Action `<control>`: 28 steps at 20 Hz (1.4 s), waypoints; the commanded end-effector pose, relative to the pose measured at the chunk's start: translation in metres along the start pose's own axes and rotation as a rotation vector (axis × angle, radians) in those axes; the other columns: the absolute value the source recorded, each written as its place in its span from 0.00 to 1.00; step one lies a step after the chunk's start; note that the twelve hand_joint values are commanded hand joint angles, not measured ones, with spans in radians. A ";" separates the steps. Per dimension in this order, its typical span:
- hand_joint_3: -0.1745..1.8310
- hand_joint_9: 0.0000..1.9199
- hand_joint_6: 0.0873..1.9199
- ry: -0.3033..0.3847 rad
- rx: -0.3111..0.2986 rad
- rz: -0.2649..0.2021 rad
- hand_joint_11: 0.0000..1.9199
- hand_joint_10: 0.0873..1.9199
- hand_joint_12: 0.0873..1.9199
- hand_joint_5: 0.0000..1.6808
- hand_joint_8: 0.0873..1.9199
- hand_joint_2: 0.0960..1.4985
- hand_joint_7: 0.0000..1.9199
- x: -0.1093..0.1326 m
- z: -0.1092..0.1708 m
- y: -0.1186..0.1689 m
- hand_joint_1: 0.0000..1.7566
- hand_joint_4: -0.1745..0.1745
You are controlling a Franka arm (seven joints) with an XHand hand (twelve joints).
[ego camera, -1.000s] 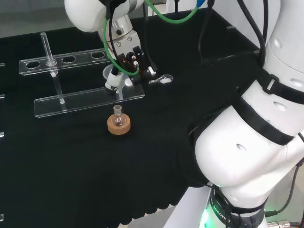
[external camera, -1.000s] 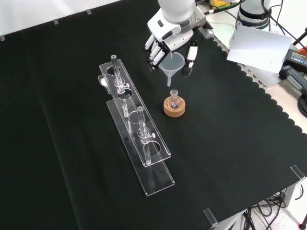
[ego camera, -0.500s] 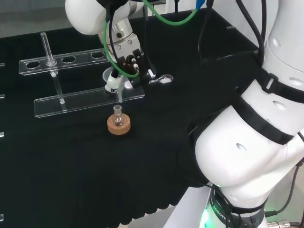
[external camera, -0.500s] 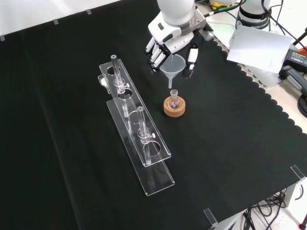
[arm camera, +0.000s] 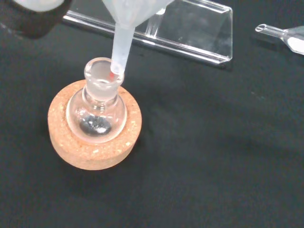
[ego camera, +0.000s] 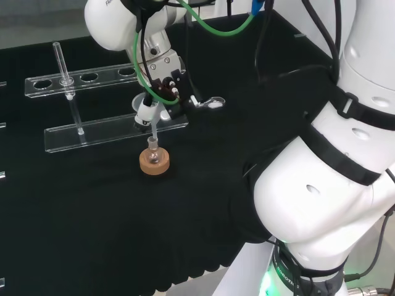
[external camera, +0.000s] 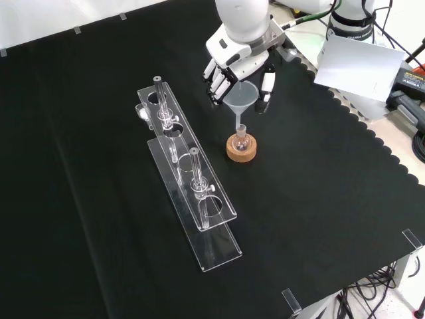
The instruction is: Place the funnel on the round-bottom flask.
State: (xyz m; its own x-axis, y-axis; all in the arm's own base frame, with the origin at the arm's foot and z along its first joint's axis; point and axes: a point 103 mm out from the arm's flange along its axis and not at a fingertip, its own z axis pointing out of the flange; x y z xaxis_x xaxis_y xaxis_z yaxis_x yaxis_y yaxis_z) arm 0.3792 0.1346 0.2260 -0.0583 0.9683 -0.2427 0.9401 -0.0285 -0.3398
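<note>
- Lowered and shifted toward the round-bottom flask [arm camera: 97,110] since a second ago: funnel [external camera: 241,98], with stem tip now at the rim of the flask's neck, against its edge in the wrist view rather than centred in the mouth.
- Could catch on the rim if pushed straight down from here; likely cause, the stem sitting off to one side of the opening.
- Could tip or slide the small flask in its cork ring [arm camera: 93,144], since nothing else steadies it.
- Could also drop askew if let go early, the cone being wide and top-heavy over a narrow neck.
- Translucent white plastic funnel, broad cone above, slim stem below, hanging upright over the flask.
- Clear glass flask, short neck, seated upright in the ring on the black cloth [external camera: 319,199], looking empty.
- Grasped by the hand [external camera: 234,61], fingers and thumb curled about the cone from either side.
- Nearby in the front view, left of the flask: clear rack [external camera: 199,219] holding tubes, apart from the work.
</note>
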 end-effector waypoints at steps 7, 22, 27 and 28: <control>0.35 0.52 0.33 0.005 0.006 -0.009 0.34 0.19 0.63 0.46 0.31 0.51 0.35 0.006 0.004 0.002 0.43 0.46; 0.35 0.52 0.33 0.031 0.029 -0.018 0.34 0.19 0.63 0.46 0.32 0.51 0.35 0.015 0.013 0.003 0.43 0.45; 0.35 0.52 0.33 0.030 0.032 -0.026 0.34 0.19 0.63 0.46 0.32 0.51 0.35 0.013 0.015 0.003 0.43 0.45; 0.35 0.52 0.33 0.030 0.032 -0.027 0.34 0.19 0.63 0.46 0.32 0.51 0.35 0.013 0.015 0.003 0.43 0.45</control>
State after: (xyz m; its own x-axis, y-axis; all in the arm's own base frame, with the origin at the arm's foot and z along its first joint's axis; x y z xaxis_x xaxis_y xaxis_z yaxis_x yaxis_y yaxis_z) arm 0.3784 0.1478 0.2212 -0.0703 0.9788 -0.1925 0.9349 -0.0027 -0.3549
